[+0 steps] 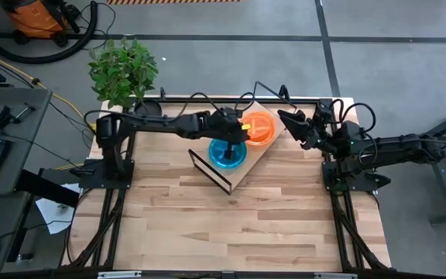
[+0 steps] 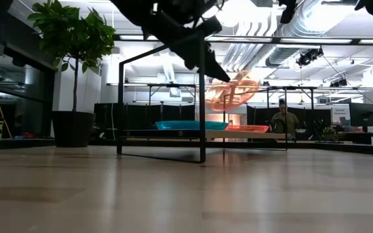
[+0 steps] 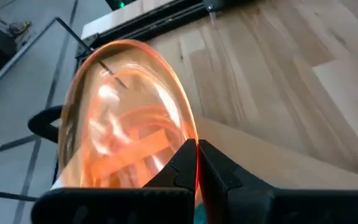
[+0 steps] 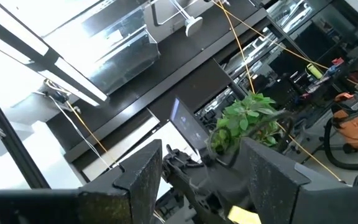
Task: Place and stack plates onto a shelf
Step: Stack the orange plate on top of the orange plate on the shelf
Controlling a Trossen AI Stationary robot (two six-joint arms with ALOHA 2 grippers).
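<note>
Orange plate [image 3: 129,118] in L end effector [image 3: 196,163]

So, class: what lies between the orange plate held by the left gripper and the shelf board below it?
In the low view, only open air separates the held orange plate from the orange plates lying on the shelf; the left gripper pinches the held plate's rim.

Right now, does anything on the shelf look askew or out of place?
Only the orange plate pinched in the left claw: it hangs tilted above the shelf, where the cyan stack and orange stack lie flat.
</note>
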